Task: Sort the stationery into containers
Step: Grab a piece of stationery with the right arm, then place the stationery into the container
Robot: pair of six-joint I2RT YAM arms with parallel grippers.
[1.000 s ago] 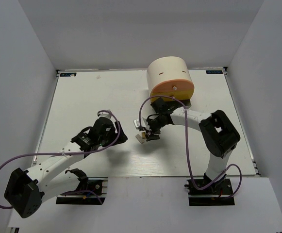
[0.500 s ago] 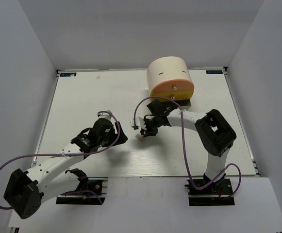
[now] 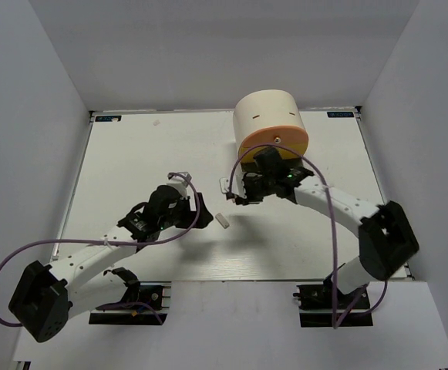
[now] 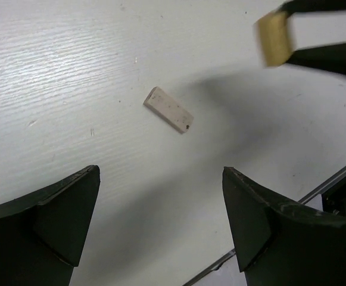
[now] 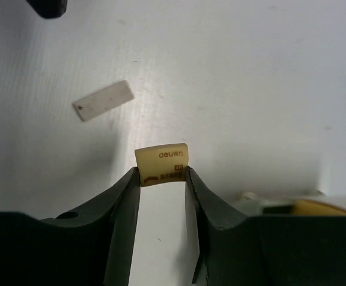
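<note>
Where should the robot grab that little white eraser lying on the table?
Across its middle, pinching the two long sides, coming straight down from above. The white eraser lies flat on the table, so only its thin edges offer a grip. It sits slanted, so the open left gripper would likely need its jaws turned to match.

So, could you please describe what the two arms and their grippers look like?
Both arms have white links joined by bulky black joints: left arm, right arm. A thin purple cable loops loosely along each one. Each stands on a black base plate. The left gripper and right gripper have two broad matte black fingers each.
</note>
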